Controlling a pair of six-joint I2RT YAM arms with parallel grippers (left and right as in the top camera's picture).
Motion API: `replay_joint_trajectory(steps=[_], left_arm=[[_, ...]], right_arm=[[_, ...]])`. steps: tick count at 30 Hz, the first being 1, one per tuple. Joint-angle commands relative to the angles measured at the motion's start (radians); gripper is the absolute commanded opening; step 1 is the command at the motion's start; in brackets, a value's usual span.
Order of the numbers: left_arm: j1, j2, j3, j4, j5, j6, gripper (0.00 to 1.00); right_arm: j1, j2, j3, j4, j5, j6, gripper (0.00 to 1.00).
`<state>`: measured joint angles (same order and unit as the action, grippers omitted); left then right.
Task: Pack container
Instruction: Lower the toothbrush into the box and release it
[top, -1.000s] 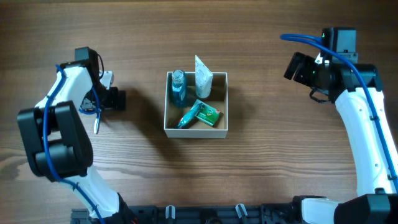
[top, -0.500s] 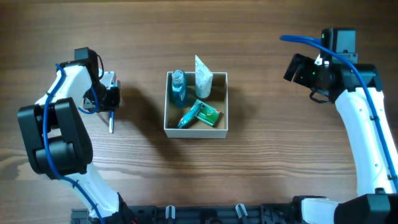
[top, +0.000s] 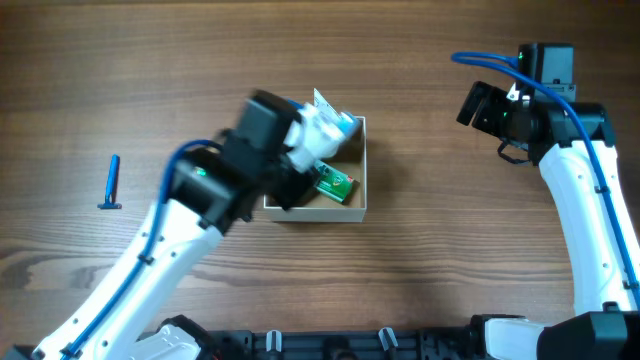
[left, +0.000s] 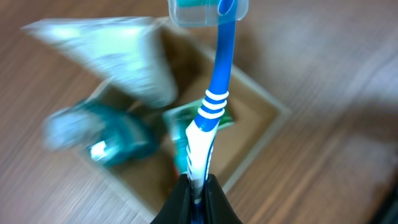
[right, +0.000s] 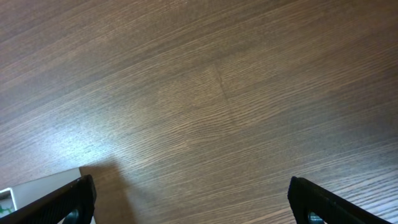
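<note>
While the left gripper (left: 198, 186) pinches a blue-and-white plastic toothbrush (left: 214, 99) above the square, white-walled cardboard container (top: 340, 213) at mid-table, the placing step seems in hand; next comes lowering and release. The right gripper (top: 478, 108) hangs spread, well apart.

L end effector (left: 198, 185) pinches blue-white toothbrush (left: 214, 106) — above container (left: 255, 127) w/ blurred teal bottle (left: 102, 140).

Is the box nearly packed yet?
The container already holds a white tube, a blue bottle and a green packet. The left gripper is shut on a blue toothbrush above it. A blue razor lies out on the table; the right gripper is open.
</note>
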<state>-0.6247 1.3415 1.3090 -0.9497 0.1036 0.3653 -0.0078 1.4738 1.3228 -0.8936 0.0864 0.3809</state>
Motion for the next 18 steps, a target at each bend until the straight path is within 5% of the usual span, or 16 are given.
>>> replay_joint_trajectory(steps=[1,9,10,11,14,18], left_arm=[[-0.058,0.062,0.0,-0.001,-0.048,0.055,0.04],[0.054,0.245,0.0,0.025,-0.105,0.145,0.08],[0.054,0.248,0.0,0.026,-0.105,0.148,0.43],[0.053,0.248,0.0,0.026,-0.105,0.148,0.66],[0.053,0.242,0.0,0.025,-0.105,0.146,0.86],[0.071,0.093,0.004,0.021,-0.227,-0.05,0.92]], right_arm=[[-0.005,0.011,0.004,-0.002,-0.005,0.015,1.0],[-0.005,0.011,0.004,-0.016,-0.005,0.015,1.0],[-0.005,0.011,0.004,-0.017,-0.006,0.014,1.0],[-0.005,0.011,0.004,-0.017,-0.006,0.014,1.0],[-0.005,0.011,0.004,-0.016,-0.005,0.014,1.0],[-0.005,0.011,0.004,-0.016,-0.005,0.012,1.0]])
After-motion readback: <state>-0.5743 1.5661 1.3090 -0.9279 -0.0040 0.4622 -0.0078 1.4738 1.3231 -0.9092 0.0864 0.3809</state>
